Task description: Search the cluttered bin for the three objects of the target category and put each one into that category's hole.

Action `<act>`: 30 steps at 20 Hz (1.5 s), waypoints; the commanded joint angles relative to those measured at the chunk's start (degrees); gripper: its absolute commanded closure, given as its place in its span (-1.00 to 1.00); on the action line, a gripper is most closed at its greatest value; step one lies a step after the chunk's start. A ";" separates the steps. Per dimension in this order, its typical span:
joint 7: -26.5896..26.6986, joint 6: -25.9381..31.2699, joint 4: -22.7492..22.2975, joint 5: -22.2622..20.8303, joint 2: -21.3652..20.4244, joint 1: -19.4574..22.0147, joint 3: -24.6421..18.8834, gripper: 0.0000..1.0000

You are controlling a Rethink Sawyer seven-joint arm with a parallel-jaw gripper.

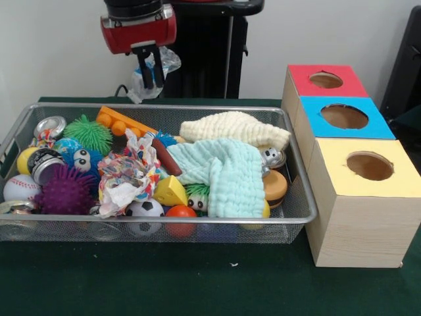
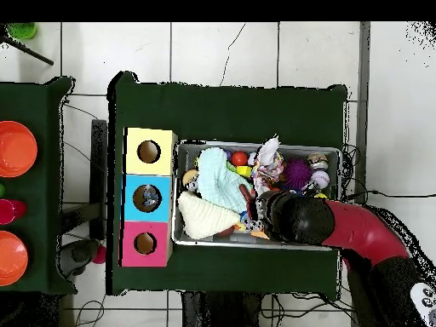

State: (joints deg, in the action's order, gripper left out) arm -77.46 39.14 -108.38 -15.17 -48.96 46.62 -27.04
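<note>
Front view puts my gripper (image 1: 150, 72) raised above the bin's (image 1: 197, 110) far rim, toward its left end; the 2 black fingers (image 1: 158, 66) hang close together with a crumpled clear plastic bottle (image 1: 146, 80) pinched between them, lifted clear of the clutter. I count 3 box tops at the right of the bin, each with 1 round hole: the red box (image 1: 342, 85) farthest back, the blue box (image 1: 368, 122) in the middle, the yellow box (image 1: 395, 178) nearest; all 3 stand in a row, touching, just beside the bin's right wall.

Inside the bin I see a cream cloth (image 1: 235, 127) along the back and a mint cloth (image 1: 223, 172) draped over the centre, with a brown hamburger toy (image 1: 275, 186) at its right edge; left of the cloths lie a patterned rag (image 1: 128, 176), a purple spiky ball (image 1: 64, 191), a green spiky ball (image 1: 89, 133), a baseball (image 1: 21, 188), a small soccer ball (image 1: 145, 210) and a yellow cheese wedge (image 1: 170, 191) (much of the lower layer is hidden).

Overhead, the red arm (image 2: 362, 230) reaches over the bin's robot-side rim and covers the gripper, so that view does not show the grasp.
</note>
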 commanded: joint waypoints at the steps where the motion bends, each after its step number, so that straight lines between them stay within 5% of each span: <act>1: 1.81 7.38 -2.41 5.80 -0.91 1.57 -6.71 1.00; 5: 0.35 7.86 -3.18 9.12 -1.42 1.71 -8.37 1.00; 14: -6.39 -1.35 -8.16 13.43 -1.26 -0.71 -9.24 1.00; 30: -17.21 -14.40 -11.11 17.59 0.08 -14.65 -3.06 1.00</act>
State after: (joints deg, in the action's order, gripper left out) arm -77.59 29.58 -115.71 -1.19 -50.07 34.31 -32.28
